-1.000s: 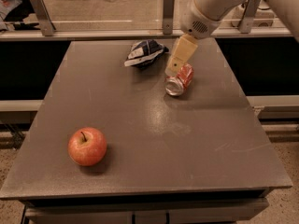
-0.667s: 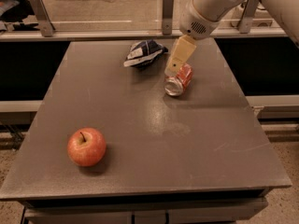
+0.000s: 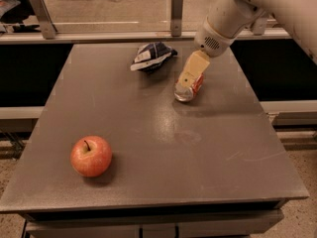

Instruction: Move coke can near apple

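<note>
The coke can (image 3: 186, 90) is seen lying on its side toward the back right of the worktop (image 3: 208, 157), its silver end turned toward the front edge. The gripper (image 3: 188, 76) is positioned directly over the can's upper side, touching it; whether it is clamped on the can cannot be told. A dark blue and white snack bag (image 3: 152, 56) is found just left of the can, near the back edge. The apple (image 3: 91, 155) is placed stem-up near the front left corner, well apart from the can.
</note>
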